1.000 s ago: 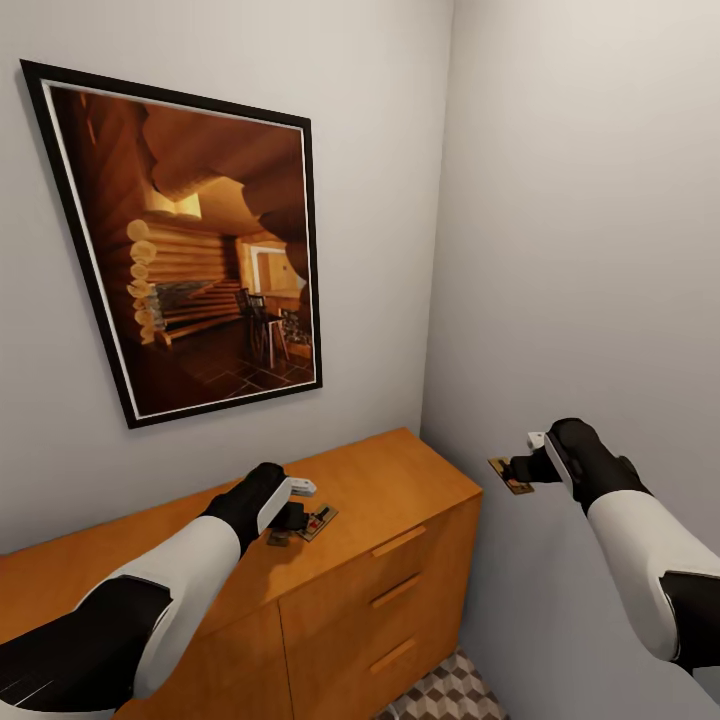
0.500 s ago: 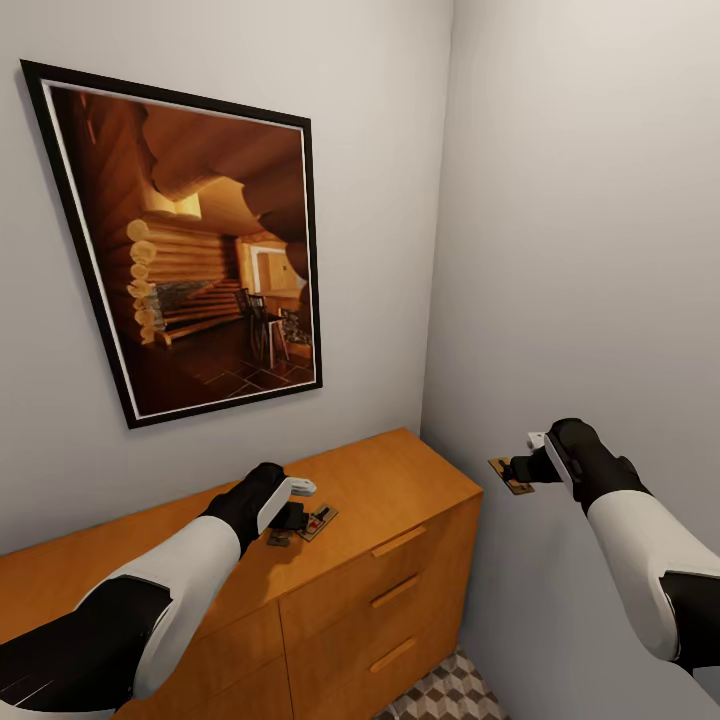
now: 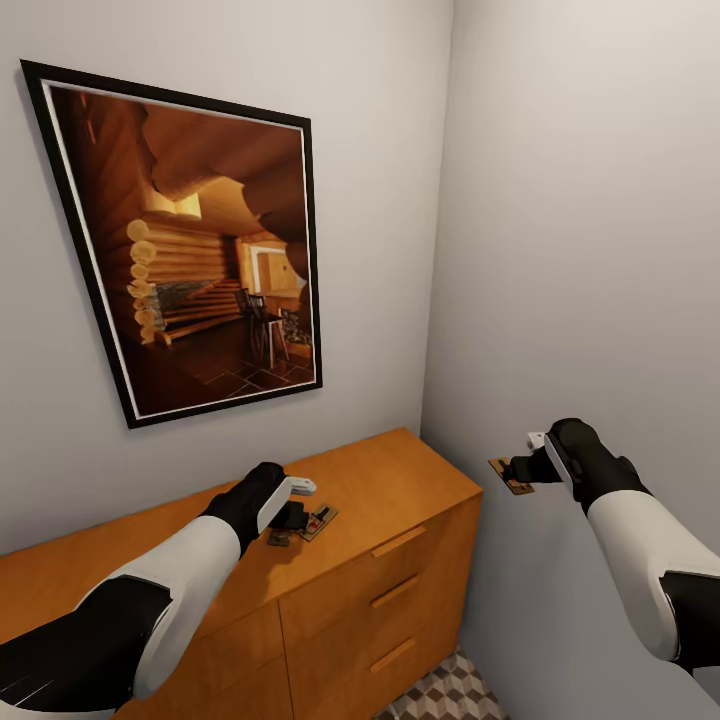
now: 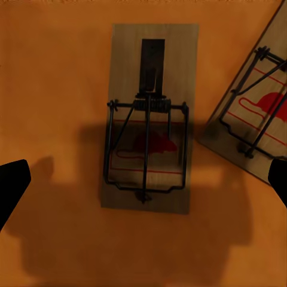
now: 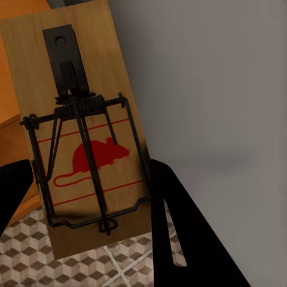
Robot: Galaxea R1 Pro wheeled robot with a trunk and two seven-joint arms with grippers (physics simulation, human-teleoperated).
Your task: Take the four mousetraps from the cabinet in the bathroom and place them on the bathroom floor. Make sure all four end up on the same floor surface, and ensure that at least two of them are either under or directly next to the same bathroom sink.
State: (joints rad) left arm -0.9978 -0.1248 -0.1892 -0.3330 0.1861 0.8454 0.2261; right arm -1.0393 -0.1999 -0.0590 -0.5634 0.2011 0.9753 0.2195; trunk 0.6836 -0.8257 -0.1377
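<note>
The orange-brown cabinet [image 3: 330, 560] stands in the corner below a framed picture [image 3: 190, 250]. My left gripper [image 3: 290, 517] hovers spread wide over two mousetraps [image 4: 146, 119] lying on its top. My right gripper [image 3: 515, 468] clamps a third mousetrap [image 5: 84, 131] in mid-air beside the wall

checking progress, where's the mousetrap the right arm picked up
In the head view it is at right, held in the right end effector: the mousetrap hangs in the air beside the cabinet, near the side wall.
</note>
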